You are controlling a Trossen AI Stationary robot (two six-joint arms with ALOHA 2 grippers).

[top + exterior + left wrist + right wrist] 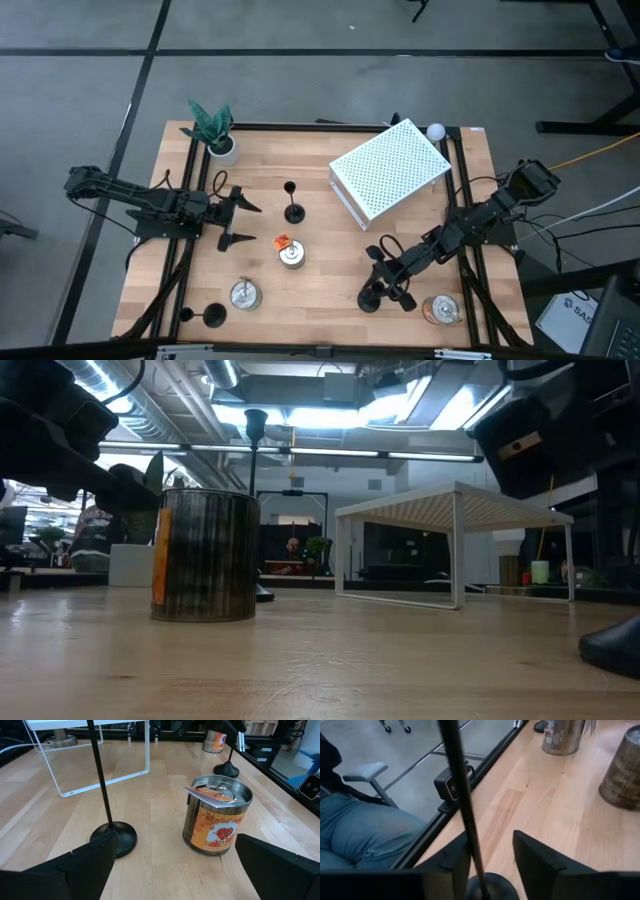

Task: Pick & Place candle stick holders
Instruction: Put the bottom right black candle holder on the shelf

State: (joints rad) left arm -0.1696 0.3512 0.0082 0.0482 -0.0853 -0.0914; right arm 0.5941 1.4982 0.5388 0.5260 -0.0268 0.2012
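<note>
Three slim black candle stick holders stand upright on their round bases. One (293, 207) stands mid-table; in the left wrist view (101, 785) it is just ahead of my open, empty left gripper (177, 870), which hovers left of it (238, 222). One (213, 316) stands at the front left. The third (372, 296) stands at the front right. Its stem (464, 805) rises between the parted fingers of my right gripper (492, 852), which reaches it from the table's right (388, 272). My right gripper has the front-right holder's thin stem (470, 845) between its two fingers, well above the base (492, 887). The stem stands close against one finger (452, 862), with a gap to the other. I cannot tell whether it touches. The base rests on the table.
A labelled tin can (217, 815) stands in front of the middle holder. Two more cans stand at the front left (243, 293) and front right (441, 310). A white perforated rack (390, 170) stands at the back right. A potted plant (214, 130) stands at the back left.
</note>
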